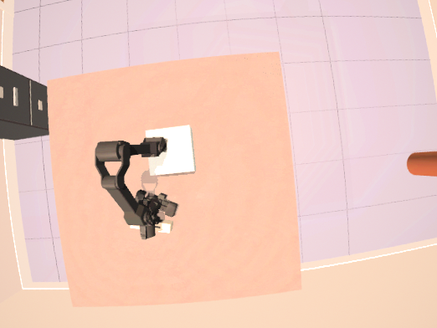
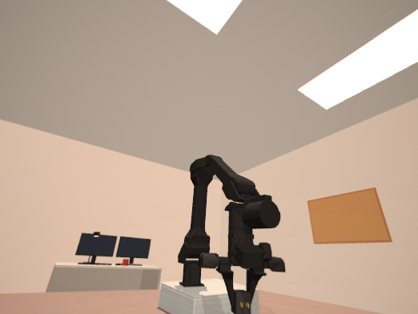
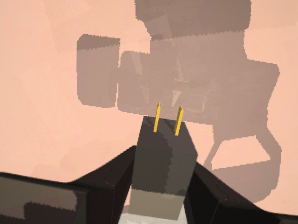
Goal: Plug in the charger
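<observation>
The charger (image 2: 243, 298) (image 3: 164, 167) is a dark block with a paler back end and two thin yellow prongs. In the wrist view the prongs point up the picture, away from the gripper. My gripper (image 3: 158, 154) is shut on the charger, with one dark finger against each side. In the exterior view the fingers point down around it; its height over the table cannot be told. The power strip (image 1: 167, 227) is a cream bar in the top view, mostly hidden under the gripper, with its right end showing. Its outlets cannot be made out.
The arm's base stands on a white square block (image 1: 180, 151) (image 2: 174, 296) on the peach table (image 1: 234, 176). A pale surface shows at the wrist view's bottom edge. A dark cabinet (image 1: 23, 105) stands beyond the table's left edge. A desk with two monitors is in the background.
</observation>
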You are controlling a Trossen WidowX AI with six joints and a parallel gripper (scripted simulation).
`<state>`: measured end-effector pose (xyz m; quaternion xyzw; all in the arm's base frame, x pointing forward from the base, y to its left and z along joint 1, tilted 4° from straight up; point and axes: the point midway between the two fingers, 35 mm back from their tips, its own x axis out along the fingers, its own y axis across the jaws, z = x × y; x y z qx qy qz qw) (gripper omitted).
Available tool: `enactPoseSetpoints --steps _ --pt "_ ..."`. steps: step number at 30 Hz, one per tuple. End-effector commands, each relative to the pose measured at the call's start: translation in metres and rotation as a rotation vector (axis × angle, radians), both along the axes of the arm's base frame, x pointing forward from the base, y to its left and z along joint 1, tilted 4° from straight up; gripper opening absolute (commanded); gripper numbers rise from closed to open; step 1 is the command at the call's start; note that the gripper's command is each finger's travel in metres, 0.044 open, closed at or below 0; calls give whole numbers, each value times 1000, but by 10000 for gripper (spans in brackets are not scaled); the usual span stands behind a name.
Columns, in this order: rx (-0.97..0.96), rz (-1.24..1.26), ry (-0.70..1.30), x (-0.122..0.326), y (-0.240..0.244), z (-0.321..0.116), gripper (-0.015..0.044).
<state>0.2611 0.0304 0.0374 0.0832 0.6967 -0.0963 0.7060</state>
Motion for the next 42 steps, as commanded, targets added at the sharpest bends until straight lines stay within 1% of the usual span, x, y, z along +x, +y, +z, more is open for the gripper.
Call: enactPoseSetpoints --steps 1,10,42 --pt "-8 52 1 5 -3 -6 0" --pt "-18 165 3 15 -10 -20 0" --pt "-23 215 2 50 -11 -22 0"
